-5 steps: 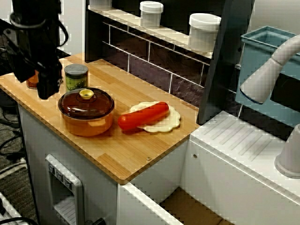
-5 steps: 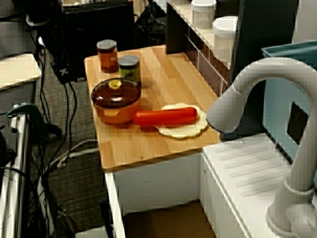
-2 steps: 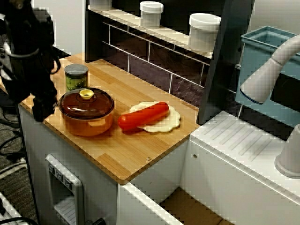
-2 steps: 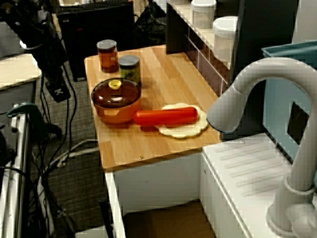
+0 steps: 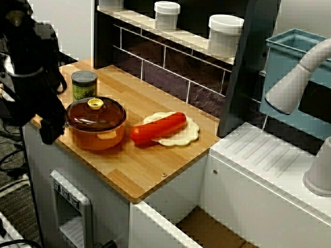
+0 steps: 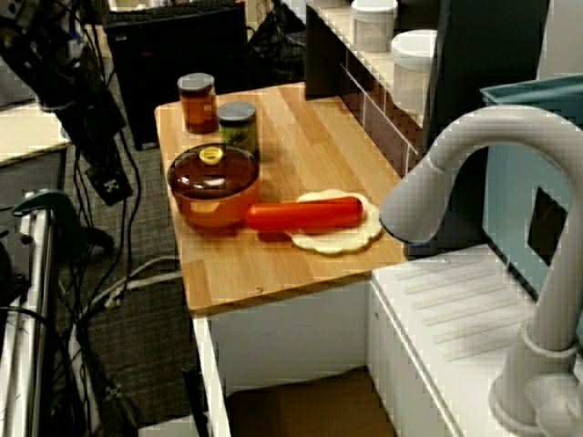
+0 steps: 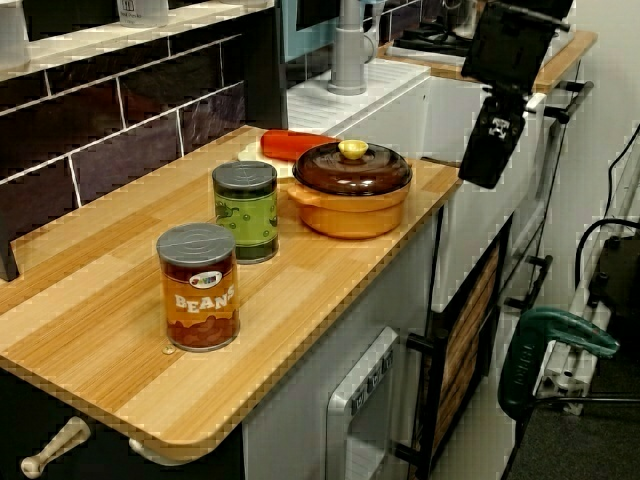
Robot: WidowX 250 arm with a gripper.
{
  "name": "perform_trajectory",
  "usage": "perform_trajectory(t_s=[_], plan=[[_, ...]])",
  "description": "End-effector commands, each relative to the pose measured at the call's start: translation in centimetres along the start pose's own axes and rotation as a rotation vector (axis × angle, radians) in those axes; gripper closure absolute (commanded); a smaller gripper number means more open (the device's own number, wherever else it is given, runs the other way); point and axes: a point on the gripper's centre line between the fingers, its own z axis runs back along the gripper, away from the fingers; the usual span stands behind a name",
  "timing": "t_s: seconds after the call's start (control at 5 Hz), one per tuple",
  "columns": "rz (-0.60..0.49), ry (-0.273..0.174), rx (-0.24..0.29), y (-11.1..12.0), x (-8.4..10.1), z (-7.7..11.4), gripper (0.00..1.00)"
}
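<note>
Hovering tool (image 7: 481,168) off counter (image 7: 110,300) edge, near lidded orange pot (image 7: 349,192)

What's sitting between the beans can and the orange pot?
The green can stands between the beans can and the orange pot, clearest in the view along the counter.

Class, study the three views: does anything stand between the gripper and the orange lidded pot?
Nothing visible does. The gripper hangs past the front edge of the counter, beside the orange lidded pot, with only open air between them.
</note>
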Motion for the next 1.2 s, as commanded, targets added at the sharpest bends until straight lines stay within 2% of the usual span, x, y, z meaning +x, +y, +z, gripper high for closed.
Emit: perform_trajectory(t_s=[0.0, 0.2, 0.4, 1.0], plan=[[-0.008, -0.029, 0.02, -0.6, -0.3, -1.4, 0.73], [-0.009, -0.02, 0.019, -0.6, -0.3, -1.8, 1.0], [-0.004, -0.019, 0.018, -0.4, -0.2, -1.9, 1.0], [0.057, -0.061, -0.006, 0.6, 1.1, -2.0, 1.0]])
